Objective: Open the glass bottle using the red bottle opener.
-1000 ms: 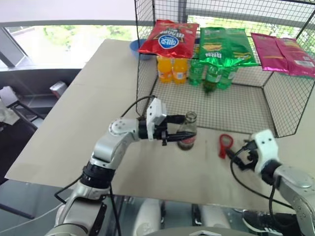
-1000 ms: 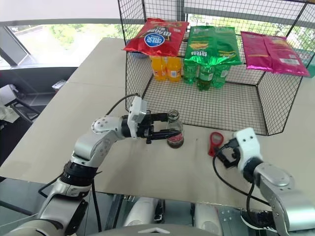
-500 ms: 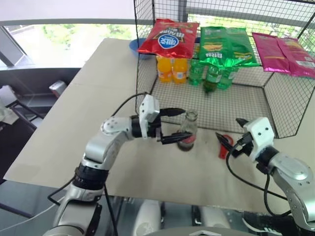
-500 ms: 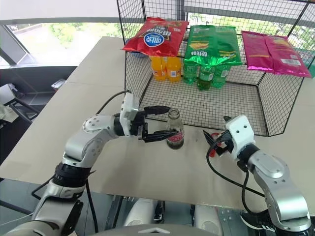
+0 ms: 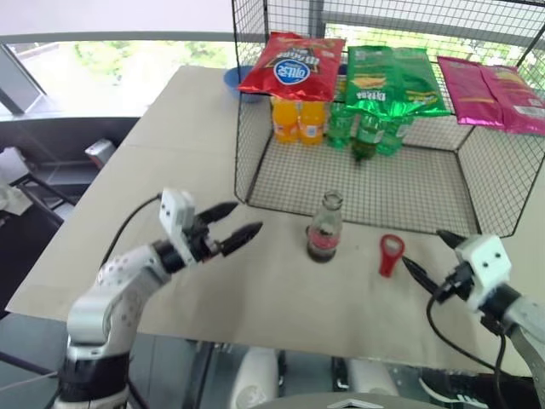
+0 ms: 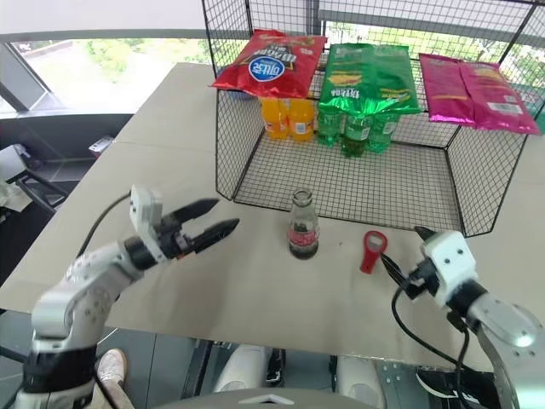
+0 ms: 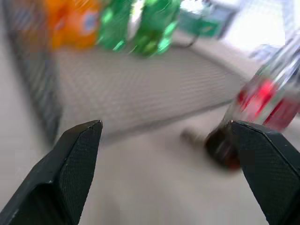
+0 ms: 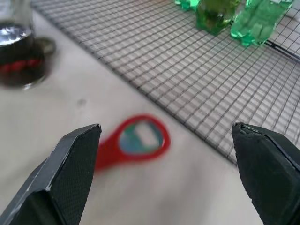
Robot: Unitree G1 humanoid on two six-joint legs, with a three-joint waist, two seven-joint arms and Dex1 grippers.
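Observation:
The glass bottle [image 5: 324, 228] stands upright on the beige table [image 5: 187, 153], just in front of the wire cage, with dark cola in its lower part and a red label band. It looks blurred in the left wrist view [image 7: 262, 108]. The red bottle opener [image 5: 390, 254] lies flat on the table to the bottle's right, loop head pointing away from me, and is also visible in the right wrist view [image 8: 133, 140]. My left gripper [image 5: 249, 216] hovers open well left of the bottle and points toward it. My right gripper [image 5: 421, 247] is open and empty, just right of the opener.
A wire mesh cage [image 5: 375, 183] stands behind the bottle. It holds orange soda bottles [image 5: 298, 119] and green bottles [image 5: 368, 128], with chip bags [image 5: 294, 64] resting on its top. A small round dark thing [image 8: 44, 46] lies by the bottle's base. The table's front edge is near both arms.
My left gripper opened, let go of the glass bottle and drew away to the left. The right gripper stayed close to the opener. The bottle now stands alone.

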